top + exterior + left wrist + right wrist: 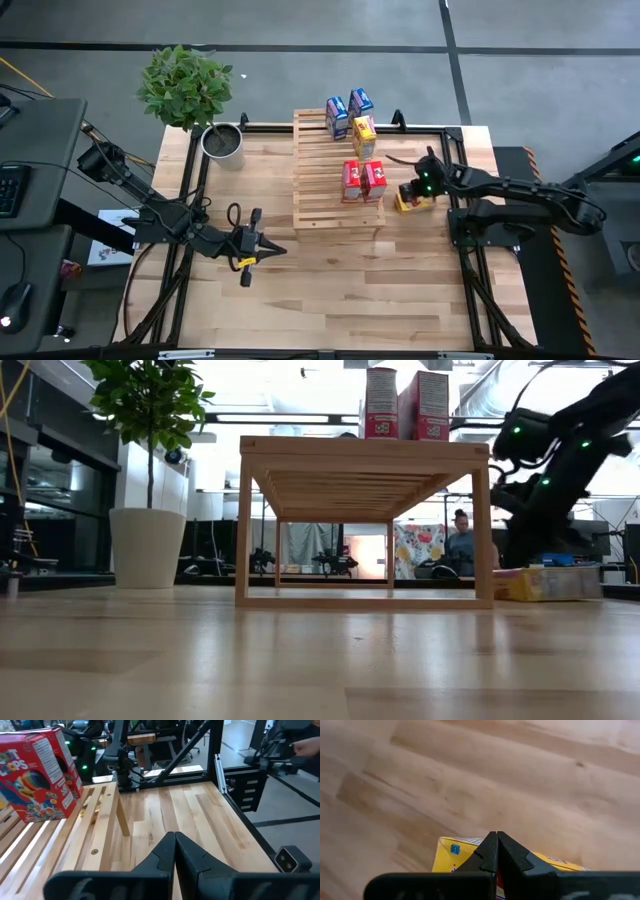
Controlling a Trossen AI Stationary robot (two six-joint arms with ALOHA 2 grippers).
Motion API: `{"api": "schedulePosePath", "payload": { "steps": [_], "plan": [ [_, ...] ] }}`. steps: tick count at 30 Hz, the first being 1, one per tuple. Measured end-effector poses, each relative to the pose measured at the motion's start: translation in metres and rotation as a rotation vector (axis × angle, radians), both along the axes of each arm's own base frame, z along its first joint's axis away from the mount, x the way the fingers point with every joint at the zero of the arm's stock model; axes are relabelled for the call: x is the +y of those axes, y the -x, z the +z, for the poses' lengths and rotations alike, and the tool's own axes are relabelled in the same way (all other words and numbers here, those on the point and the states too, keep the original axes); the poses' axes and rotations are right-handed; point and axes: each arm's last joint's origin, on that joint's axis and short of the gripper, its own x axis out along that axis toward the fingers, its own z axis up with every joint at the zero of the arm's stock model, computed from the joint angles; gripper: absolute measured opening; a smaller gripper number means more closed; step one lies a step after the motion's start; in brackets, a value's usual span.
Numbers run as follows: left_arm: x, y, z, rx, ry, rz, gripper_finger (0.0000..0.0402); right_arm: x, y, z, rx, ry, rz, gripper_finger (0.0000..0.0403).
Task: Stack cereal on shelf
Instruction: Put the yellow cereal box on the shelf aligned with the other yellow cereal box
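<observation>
The shelf (338,170) is a pale slatted rack in the middle of the table. On it stand two blue cereal boxes (337,118) at its far end, a yellow one (364,137) and two red ones (363,180) (405,405). Another yellow box (413,201) (545,582) lies flat on the table just right of the shelf. My right gripper (496,839) is shut and points steeply down over that box (454,854). My left gripper (268,250) (174,841) is shut, left of the shelf's near end, with a red box (37,775) ahead of it. My right gripper's shut fingertips (490,851) stand over the top face of the lying yellow box (451,851), slanting down from above. I cannot tell whether they touch it, since the fingers themselves cover that spot.
A potted plant (222,140) stands at the table's far left corner, left of the shelf. Black frame rails (190,190) run along the table's sides. Bare planks (350,290) stretch from the shelf to the near edge. A person (462,545) sits in the room behind.
</observation>
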Motion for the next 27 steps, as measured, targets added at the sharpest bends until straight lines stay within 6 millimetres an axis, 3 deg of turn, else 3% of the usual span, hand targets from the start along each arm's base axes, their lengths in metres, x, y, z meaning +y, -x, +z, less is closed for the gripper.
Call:
{"api": "schedulePosePath", "payload": {
  "steps": [7,27],
  "plan": [
    [0.000,0.000,0.000,-0.002,-0.003,0.008,0.0000,0.021,0.006,0.005,0.026,-0.016,0.029,0.0000],
    [0.000,0.000,0.000,-0.002,0.000,0.008,0.0000,0.086,-0.002,0.003,0.025,-0.147,0.284,0.0000]
  ]
}}
